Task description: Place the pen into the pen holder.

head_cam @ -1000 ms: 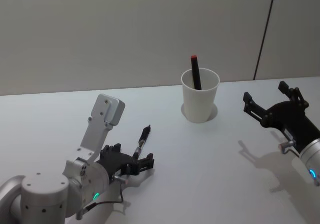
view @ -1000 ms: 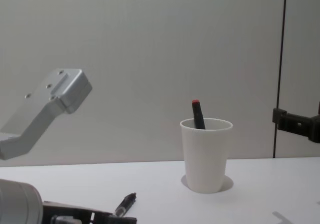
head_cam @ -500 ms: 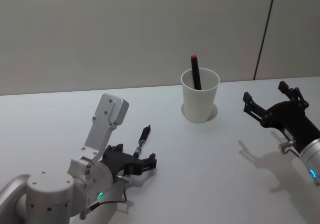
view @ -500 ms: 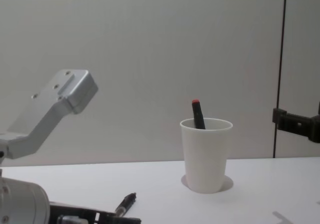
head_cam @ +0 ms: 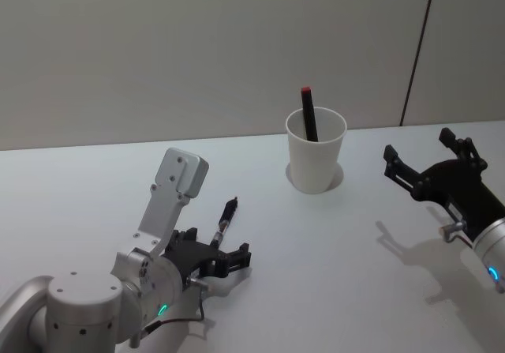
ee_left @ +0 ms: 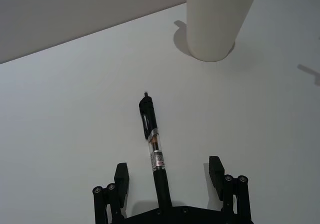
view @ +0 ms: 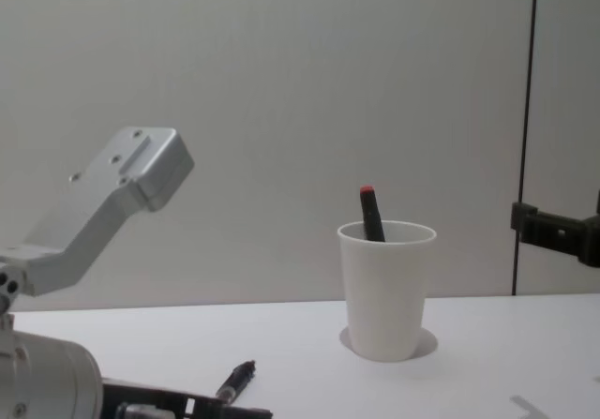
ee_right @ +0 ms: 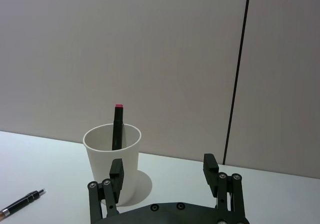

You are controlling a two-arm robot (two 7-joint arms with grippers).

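A black pen (head_cam: 226,219) lies flat on the white table, its clicker end toward the pen holder (head_cam: 316,160), a white paper cup standing farther back. A black marker with a red end (head_cam: 307,113) leans inside the cup. My left gripper (head_cam: 215,245) sits low over the table and is open, its fingers (ee_left: 121,176) straddling the pen's tip end (ee_left: 159,176) without touching it. In the chest view the pen (view: 236,380) lies short of the cup (view: 386,288). My right gripper (head_cam: 420,149) hovers open to the right of the cup, holding nothing.
The white table (head_cam: 331,242) runs back to a plain grey wall with a dark vertical seam (head_cam: 417,49). My left forearm housing (view: 112,199) rises at the left of the chest view.
My left arm has crept slightly right, keeping its open fingers at the pen's tip end. The pen, the cup and the right gripper have stayed put.
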